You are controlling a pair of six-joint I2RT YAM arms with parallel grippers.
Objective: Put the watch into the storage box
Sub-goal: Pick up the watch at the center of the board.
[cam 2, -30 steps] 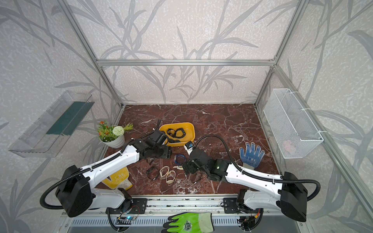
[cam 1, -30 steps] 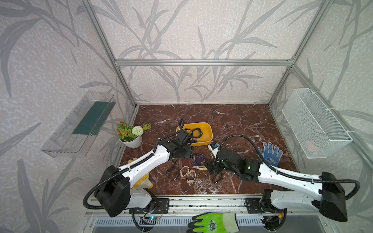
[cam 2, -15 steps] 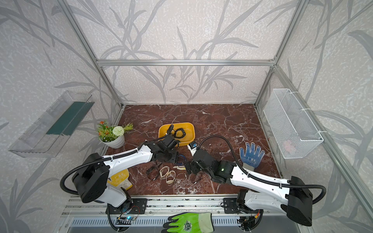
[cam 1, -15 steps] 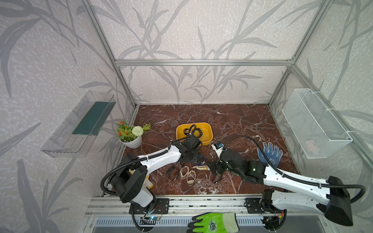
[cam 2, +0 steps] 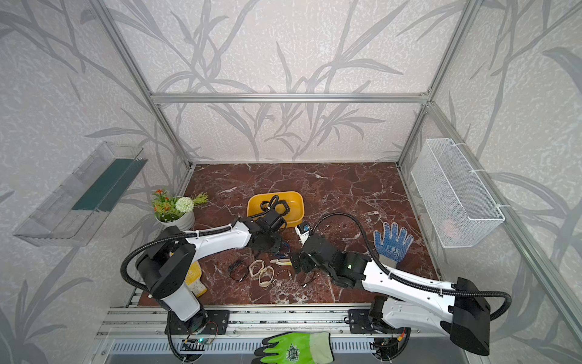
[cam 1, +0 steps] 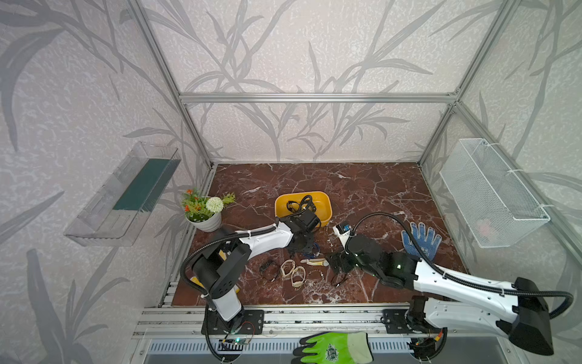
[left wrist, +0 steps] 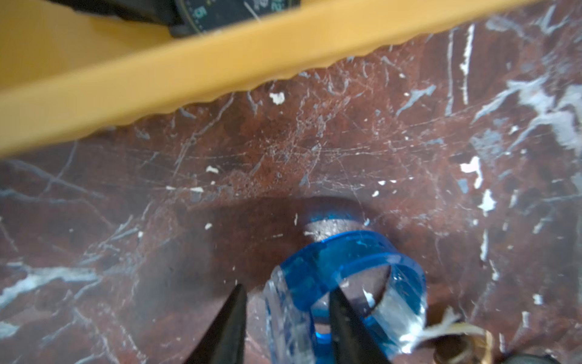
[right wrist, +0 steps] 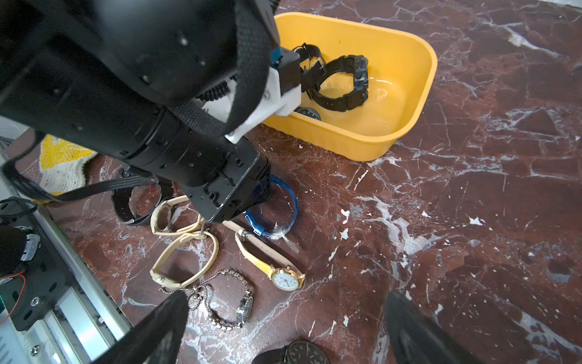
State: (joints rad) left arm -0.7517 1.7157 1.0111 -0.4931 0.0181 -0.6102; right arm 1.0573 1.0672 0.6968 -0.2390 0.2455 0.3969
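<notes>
The left gripper (left wrist: 285, 288) stands low over the blue-strapped watch (left wrist: 346, 252), one finger inside the strap's loop and one outside, so that closing would catch the band's wall. The jaws are narrow, but I cannot tell whether they press the band yet. That watch lies on the table just on the near side of the storage box (cam 1: 327, 208), a short lift away. The box already holds black watches (right wrist: 346, 82). The right gripper (right wrist: 285, 296) hangs spread wide and empty over the loose watches (a cream-strapped pair (right wrist: 185, 252), a gold-cased one (right wrist: 285, 279)), probably keeping clear of the left arm.

The marble tabletop (cam 1: 362, 182) is red-brown, hard and smooth, so a strap standing in a loop likely offers more to grab than one lying flat. Leaf-patterned walls and an aluminium frame enclose it. A clear shelf tray (cam 1: 126, 195) hangs on the left wall, a wire basket (cam 1: 491, 195) on the right, and a potted plant (cam 1: 204, 211) stands at the left edge.
</notes>
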